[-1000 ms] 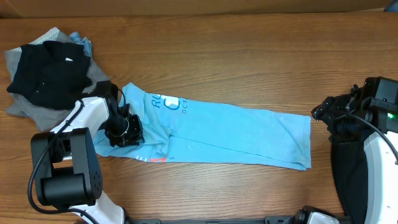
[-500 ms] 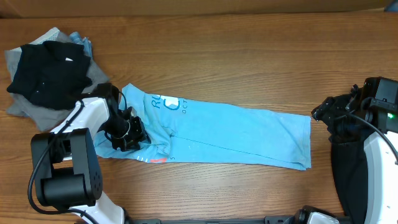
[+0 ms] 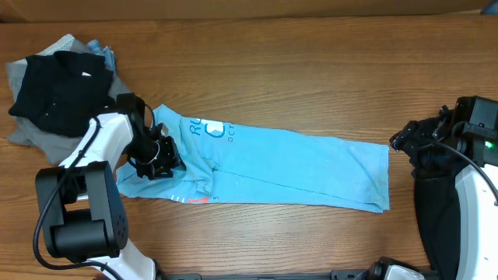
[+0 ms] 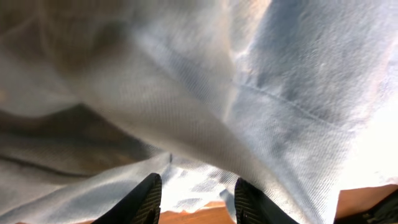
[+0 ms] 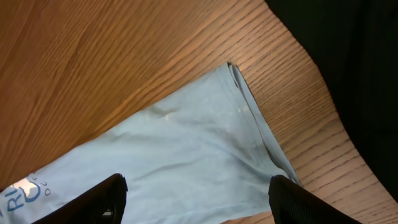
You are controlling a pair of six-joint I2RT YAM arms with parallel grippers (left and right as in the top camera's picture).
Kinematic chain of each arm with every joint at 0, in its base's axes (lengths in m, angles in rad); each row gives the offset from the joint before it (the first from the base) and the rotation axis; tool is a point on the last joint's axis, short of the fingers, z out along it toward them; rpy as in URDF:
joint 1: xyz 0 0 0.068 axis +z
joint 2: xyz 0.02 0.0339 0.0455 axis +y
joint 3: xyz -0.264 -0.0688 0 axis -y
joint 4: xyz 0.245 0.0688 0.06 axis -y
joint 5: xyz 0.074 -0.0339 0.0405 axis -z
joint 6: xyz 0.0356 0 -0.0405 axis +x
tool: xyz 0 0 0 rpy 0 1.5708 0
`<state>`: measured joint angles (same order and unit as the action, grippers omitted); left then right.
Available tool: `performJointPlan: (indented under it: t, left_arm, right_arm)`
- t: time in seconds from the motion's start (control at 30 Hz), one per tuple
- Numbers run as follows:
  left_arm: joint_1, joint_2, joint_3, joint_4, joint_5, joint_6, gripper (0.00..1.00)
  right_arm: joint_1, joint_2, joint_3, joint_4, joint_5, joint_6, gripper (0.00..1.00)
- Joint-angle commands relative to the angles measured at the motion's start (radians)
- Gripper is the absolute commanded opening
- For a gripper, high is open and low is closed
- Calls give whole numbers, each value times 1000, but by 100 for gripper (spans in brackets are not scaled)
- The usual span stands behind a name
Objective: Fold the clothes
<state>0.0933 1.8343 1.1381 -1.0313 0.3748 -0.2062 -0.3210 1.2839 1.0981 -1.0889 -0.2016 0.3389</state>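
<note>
The light blue T-shirt lies in a long folded strip across the middle of the table, with blue print near its left end. My left gripper sits low on the shirt's crumpled left end. In the left wrist view its fingers are apart, with the cloth close in front and bare wood between the tips. My right gripper hovers just off the shirt's right edge. In the right wrist view it is wide open above the cloth. A black garment lies on a grey one at the far left.
The wooden table runs to the back edge beyond the shirt. The pile of garments sits just left of my left arm. A black cloth lies under the right arm at the front right.
My left gripper has shifted a little toward the back of the table on the shirt's left end. The right arm has not moved.
</note>
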Motion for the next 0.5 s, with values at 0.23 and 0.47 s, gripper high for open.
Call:
performJointPlan:
  t: [0.23, 0.47]
  left_arm:
    - [-77, -10, -71, 92, 10, -31, 41]
    - [-89, -10, -82, 94, 8, -36, 38]
  right_arm:
    - [-5, 2, 8, 5, 29, -7, 76]
    - [-5, 2, 8, 3, 29, -7, 76]
